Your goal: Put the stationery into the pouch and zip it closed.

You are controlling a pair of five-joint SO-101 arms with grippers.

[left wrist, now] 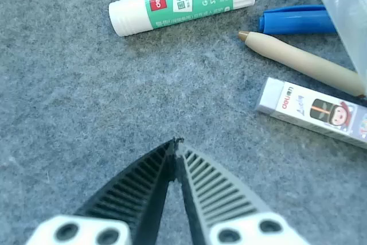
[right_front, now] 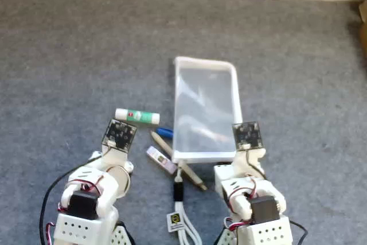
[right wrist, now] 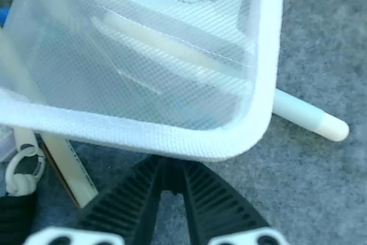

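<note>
A translucent white mesh pouch (right_front: pixel 205 110) lies flat mid-table, with pale things showing faintly through it. Left of it lie a green-and-white glue stick (left wrist: pixel 182 2), a blue pen (left wrist: pixel 295 20), a beige pen (left wrist: pixel 304 61) and a boxed eraser (left wrist: pixel 315 110). My left gripper (left wrist: pixel 175 142) is shut and empty, just above the carpet on the near side of the glue stick. My right gripper (right wrist: pixel 166 170) is shut and empty at the pouch's (right wrist: pixel 149 67) near right corner. A white pen (right wrist: pixel 309 119) sticks out from under that corner.
A beige pencil-like stick (right wrist: pixel 66 164) and a white ring pull (right wrist: pixel 23 170) lie by the pouch's near edge. A black-and-white cable (right_front: pixel 179 210) runs between the two arms. Grey carpet (right_front: pixel 69 55) covers the table all round.
</note>
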